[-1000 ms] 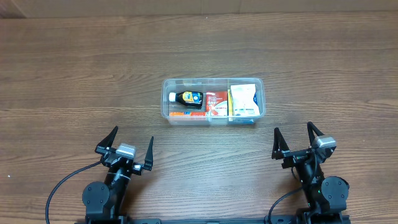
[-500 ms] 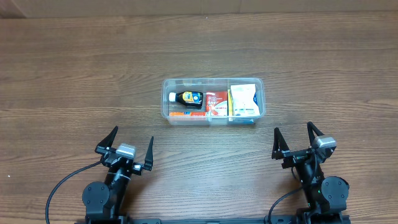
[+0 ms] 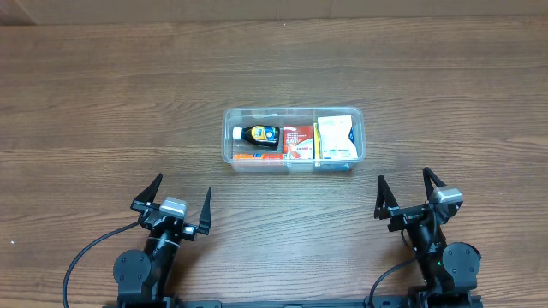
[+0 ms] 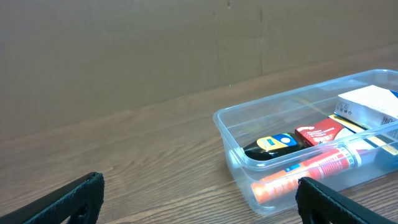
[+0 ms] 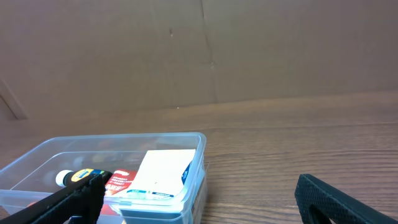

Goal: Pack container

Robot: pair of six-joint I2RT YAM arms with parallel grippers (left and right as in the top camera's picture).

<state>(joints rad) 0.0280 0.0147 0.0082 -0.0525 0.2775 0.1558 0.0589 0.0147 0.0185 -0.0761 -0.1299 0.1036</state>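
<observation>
The clear rectangular plastic container (image 3: pixel 294 109) with rounded corners and a rim is sitting on the brown wood-grain table (image 3: pixel 103 94), near the middle and slightly right of centre, exactly where it was sitting 1 second ago. Inside it, a small dark bottle (image 3: pixel 257 134) with a white cap and a yellow-and-blue label is lying on its side at the left end, its cap pointing left. An orange-red tube (image 3: pixel 257 156) is lying along the near wall, a red box (image 3: pixel 298 141) is filling the middle, and a white packet (image 3: pixel 336 139) is taking up the right end; none of these 4 items is showing any shift from the earlier frames. The left gripper (image 3: pixel 184 184) is hovering near the left front of the table, its 2 fingers spread wide and gripping nothing, well apart from the container. The right gripper (image 3: pixel 403 174) is hovering near the right front, likewise spread wide and empty. Both are staying in the same pose as before. In the left wrist view the container (image 4: pixel 231 142) is appearing ahead and to the right between the spread fingers (image 4: pixel 81 194), with a brown cardboard wall (image 4: pixel 124 50) standing behind the table.
</observation>
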